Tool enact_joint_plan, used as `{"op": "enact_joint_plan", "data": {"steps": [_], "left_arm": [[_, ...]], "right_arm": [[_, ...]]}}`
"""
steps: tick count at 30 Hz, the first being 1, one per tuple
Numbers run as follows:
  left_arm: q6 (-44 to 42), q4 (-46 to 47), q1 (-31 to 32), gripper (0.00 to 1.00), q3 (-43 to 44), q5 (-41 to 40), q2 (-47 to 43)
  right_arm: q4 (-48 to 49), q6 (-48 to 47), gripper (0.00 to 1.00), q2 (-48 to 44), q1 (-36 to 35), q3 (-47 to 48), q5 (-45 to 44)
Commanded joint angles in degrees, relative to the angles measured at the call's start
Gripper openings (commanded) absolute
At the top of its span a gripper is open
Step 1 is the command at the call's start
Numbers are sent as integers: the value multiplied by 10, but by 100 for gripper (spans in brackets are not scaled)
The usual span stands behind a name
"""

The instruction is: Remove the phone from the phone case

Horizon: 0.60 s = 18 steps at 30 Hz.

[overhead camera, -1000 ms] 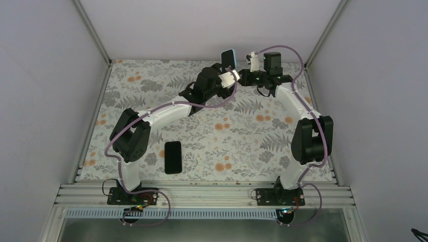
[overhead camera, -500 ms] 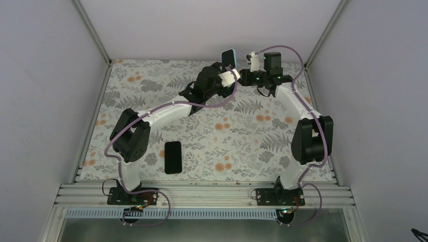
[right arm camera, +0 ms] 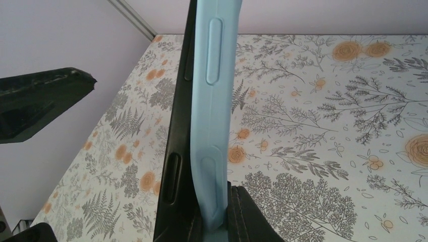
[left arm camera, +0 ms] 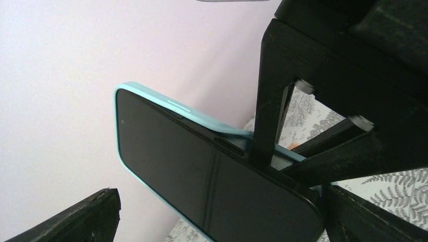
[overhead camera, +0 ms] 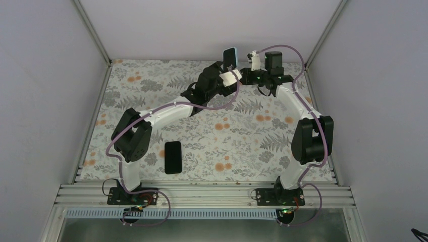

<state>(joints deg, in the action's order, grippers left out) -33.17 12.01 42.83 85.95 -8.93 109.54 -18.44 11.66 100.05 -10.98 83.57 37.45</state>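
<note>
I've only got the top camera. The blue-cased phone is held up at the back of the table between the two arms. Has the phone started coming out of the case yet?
Observer: Started, not finished. In the right wrist view, one long edge of the slim black phone stands clear of the light blue soft phone case, leaving that side uncovered.
Operator: Which arm is actually holding it?
Observer: The right arm's fingers are closed on the end nearest that camera, one pressed against the case's back.
Operator: And the left?
Observer: The left arm's fingers are spread wide, with the phone's dark screen between them and a clear gap on one side.
</note>
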Motion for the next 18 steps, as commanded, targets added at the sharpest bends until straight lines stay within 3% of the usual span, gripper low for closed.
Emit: {"op": "enact_joint_plan", "data": {"steps": [1,18], "left_arm": [[-39,77,-10,98,3,-80,12],[-115,167,-22,96,-22,-139,29]], "right_arm": [[7,6,3,-33,-1,-3,53],[4,17,3,-43,-1,-5,71]]}}
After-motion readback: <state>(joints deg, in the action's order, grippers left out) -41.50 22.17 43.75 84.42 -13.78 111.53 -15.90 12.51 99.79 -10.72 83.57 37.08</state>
